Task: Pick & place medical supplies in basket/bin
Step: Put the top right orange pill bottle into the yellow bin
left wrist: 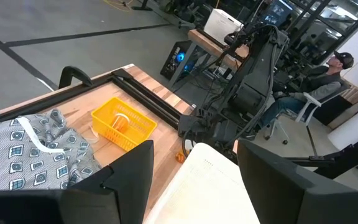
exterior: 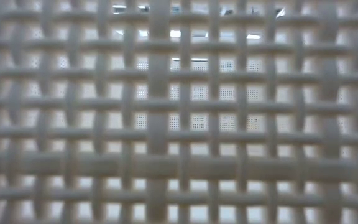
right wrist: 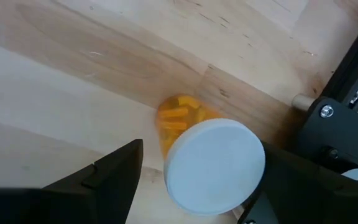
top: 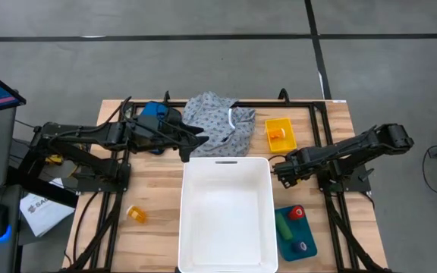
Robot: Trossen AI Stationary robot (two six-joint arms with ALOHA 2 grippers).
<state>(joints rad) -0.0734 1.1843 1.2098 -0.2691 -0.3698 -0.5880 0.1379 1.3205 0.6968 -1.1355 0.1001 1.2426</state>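
From the high view I read the white bin (top: pixel 227 212) at table centre, near edge, with the dotted garment (top: pixel 218 121) crumpled just beyond its far rim. The left gripper (top: pixel 196 144) hangs at the bin's far-left corner, beside the garment; its wrist view shows the fingers (left wrist: pixel 124 177) spread with nothing between them, the garment (left wrist: pixel 23 149) to one side and the yellow basket (left wrist: pixel 123 122) farther off, plus a seated person (left wrist: pixel 319 87) in the room that no other camera catches. The right gripper (top: pixel 281 170) sits just right of the bin's far-right corner. Overhead I cannot see what it is over; its wrist view fills that in: an orange pill bottle (right wrist: pixel 207 158) with a white cap, between spread fingers (right wrist: pixel 104 180) on the wood, jaws not pinching it. Another orange bottle (top: pixel 136 214) lies left of the bin, one more inside the yellow basket (top: pixel 280 134), and red, green and purple cylinders (top: pixel 292 226) on a blue tray (top: pixel 309 246), right near corner. The low view gives only white lattice weave (exterior: pixel 179 112).
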